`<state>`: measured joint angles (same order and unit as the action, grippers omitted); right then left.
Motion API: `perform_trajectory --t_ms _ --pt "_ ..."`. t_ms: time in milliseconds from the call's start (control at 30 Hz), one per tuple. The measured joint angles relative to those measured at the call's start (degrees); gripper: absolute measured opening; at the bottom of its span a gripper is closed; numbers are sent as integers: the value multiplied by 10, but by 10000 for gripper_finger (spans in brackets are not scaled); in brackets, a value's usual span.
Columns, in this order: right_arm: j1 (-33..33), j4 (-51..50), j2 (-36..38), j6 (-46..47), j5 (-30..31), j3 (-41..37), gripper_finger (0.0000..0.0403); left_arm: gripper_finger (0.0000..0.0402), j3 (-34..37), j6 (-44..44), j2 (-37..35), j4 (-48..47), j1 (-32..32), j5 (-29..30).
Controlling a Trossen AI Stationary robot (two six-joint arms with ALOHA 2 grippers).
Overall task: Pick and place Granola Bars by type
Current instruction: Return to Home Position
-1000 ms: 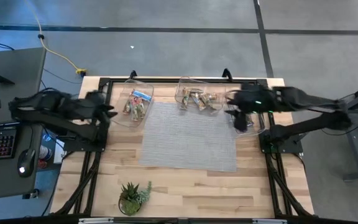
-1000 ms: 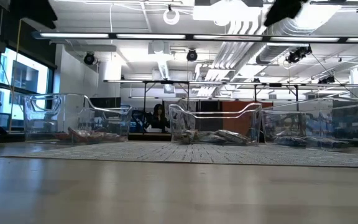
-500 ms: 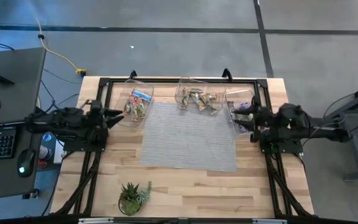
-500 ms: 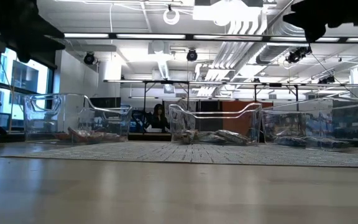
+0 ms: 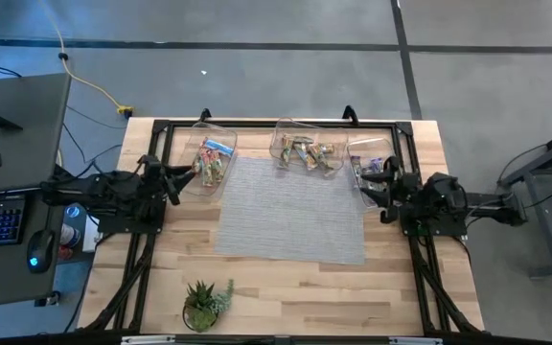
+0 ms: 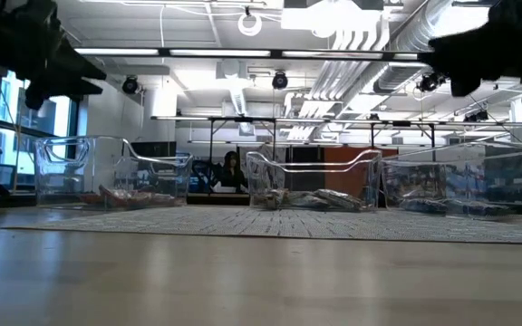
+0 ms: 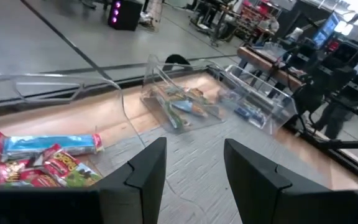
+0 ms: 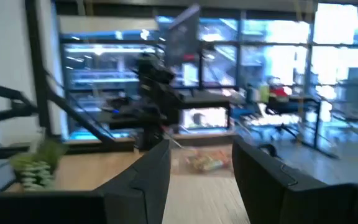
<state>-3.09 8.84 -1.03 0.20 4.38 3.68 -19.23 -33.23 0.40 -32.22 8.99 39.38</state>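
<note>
The granola bars lie sorted in three clear tubs along the far edge. Red-pink bars and a blue one fill the left tub [image 5: 209,159], green-orange bars the middle tub [image 5: 305,151], and blue-purple bars the right tub [image 5: 370,169]. My left gripper [image 5: 172,178] hovers open beside the left tub, near the table's left edge; its wrist view shows its fingers [image 7: 194,149] empty above the red-pink bars [image 7: 42,165]. My right gripper [image 5: 378,183] hangs open by the right tub, and its wrist view [image 8: 199,149] shows nothing between the fingers.
A grey mat [image 5: 290,211] covers the table's middle in front of the tubs. A small potted plant [image 5: 204,303] stands at the near edge. A black frame [image 5: 257,125] runs around the table. A person [image 6: 232,170] sits far off in the room behind.
Both arms have folded back toward their bases. The right gripper drew away from above the right tub toward the table's right edge and came lower. The left arm also sank, its gripper staying beside the left tub. No bar has moved.
</note>
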Motion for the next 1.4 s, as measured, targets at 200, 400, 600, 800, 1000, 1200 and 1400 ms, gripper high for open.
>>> perform_trajectory --t_ms 200,400,600,800,1000,1200,1400 --pt "0 10 1 12 83 -31 155 156 70 26 0 96 0 -2" --pt "0 -5 -1 10 141 -31 156 156 112 118 0 179 0 -67" --pt "0 -11 -1 9 146 -31 156 156 136 150 6 196 0 -90" --pt "0 -12 -1 8 146 -31 156 156 136 139 21 192 0 -78" --pt "0 -13 -1 8 146 -31 156 156 135 184 23 184 0 -84" --pt "0 -13 -1 9 146 -31 156 156 136 221 23 188 0 -84" --pt "0 -13 -1 9 146 -31 156 156 136 223 23 188 0 -84"
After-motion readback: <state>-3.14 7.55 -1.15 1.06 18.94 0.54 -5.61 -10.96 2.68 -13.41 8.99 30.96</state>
